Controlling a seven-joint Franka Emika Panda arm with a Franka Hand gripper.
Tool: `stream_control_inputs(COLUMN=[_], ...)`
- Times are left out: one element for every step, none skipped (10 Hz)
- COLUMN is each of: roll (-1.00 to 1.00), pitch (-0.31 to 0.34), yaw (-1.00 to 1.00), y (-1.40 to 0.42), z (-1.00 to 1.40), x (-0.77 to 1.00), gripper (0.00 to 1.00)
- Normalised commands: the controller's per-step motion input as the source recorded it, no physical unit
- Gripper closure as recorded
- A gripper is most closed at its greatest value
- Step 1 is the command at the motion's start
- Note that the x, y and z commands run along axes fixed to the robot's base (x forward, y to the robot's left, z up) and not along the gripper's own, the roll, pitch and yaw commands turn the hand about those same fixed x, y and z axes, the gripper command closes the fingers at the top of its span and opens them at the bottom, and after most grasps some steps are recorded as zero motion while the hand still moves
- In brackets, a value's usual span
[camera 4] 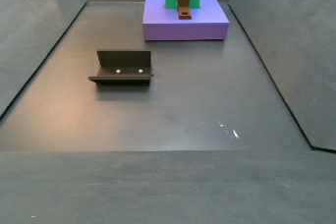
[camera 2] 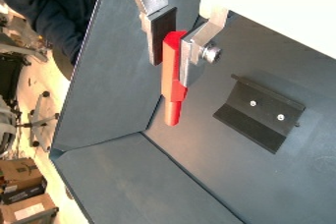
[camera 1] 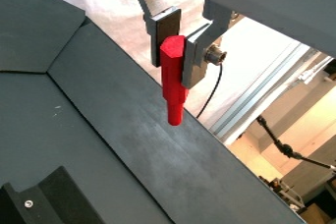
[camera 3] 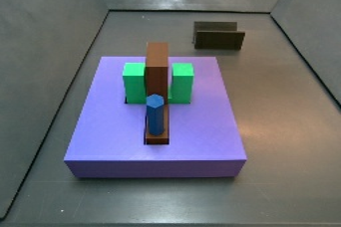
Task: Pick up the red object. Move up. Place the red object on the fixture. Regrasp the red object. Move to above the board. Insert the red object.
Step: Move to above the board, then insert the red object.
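So the slim bright-red plastic peg (camera 1: 172, 79) is clamped by its upper end between the flat silver fingers (camera 1: 165, 24) of the gripper (camera 2: 176, 29), held at a slant well clear of the dark grey worktop (camera 4: 171, 110). In a wrist view the small dark L-shaped fixture (camera 2: 261, 112) sits empty off to one side. The big purple square board (camera 3: 160, 117) carries green blocks (camera 3: 135, 82), a tall brown block (camera 3: 158, 68) and a blue hexagonal peg (camera 3: 155, 113).
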Motion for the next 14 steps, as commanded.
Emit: stream_control_inputs(roll=[-1.00, -1.00, -1.00, -1.00, -1.00, -1.00, -1.00, -1.00, -0.86, -0.71, -0.38, -0.01, -0.07, -0.22], pitch=[0.313, 0.311, 0.292, 0.295, 0.301, 0.301, 0.302, 0.290, 0.202, 0.139, 0.032, 0.000, 0.000, -0.139], yaw=[-0.05, -0.05, -0.03, 0.00, 0.02, 0.05, 0.06, 0.07, 0.07, 0.06, 0.03, 0.00, 0.03, 0.14], y=[-1.40, -1.40, -1.40, -1.40, -1.40, -0.87, -0.38, -0.21, -0.10, -0.07, -0.01, 0.04, 0.08, 0.23], z=[0.26, 0.27, 0.29, 0.27, 0.28, 0.20, 0.09, 0.04, 0.03, 0.03, -0.01, -0.07, -0.23, -0.49], x=[-1.05, -1.07, -1.14, -1.15, -1.11, -0.73, -0.33, -0.17, -0.10, -0.08, -0.06, 0.05, 0.02, 0.00], gripper=[1.00, 1.00, 1.00, 1.00, 1.00, 1.00, 1.00, 1.00, 1.00, 1.00, 1.00, 1.00, 1.00, 1.00])
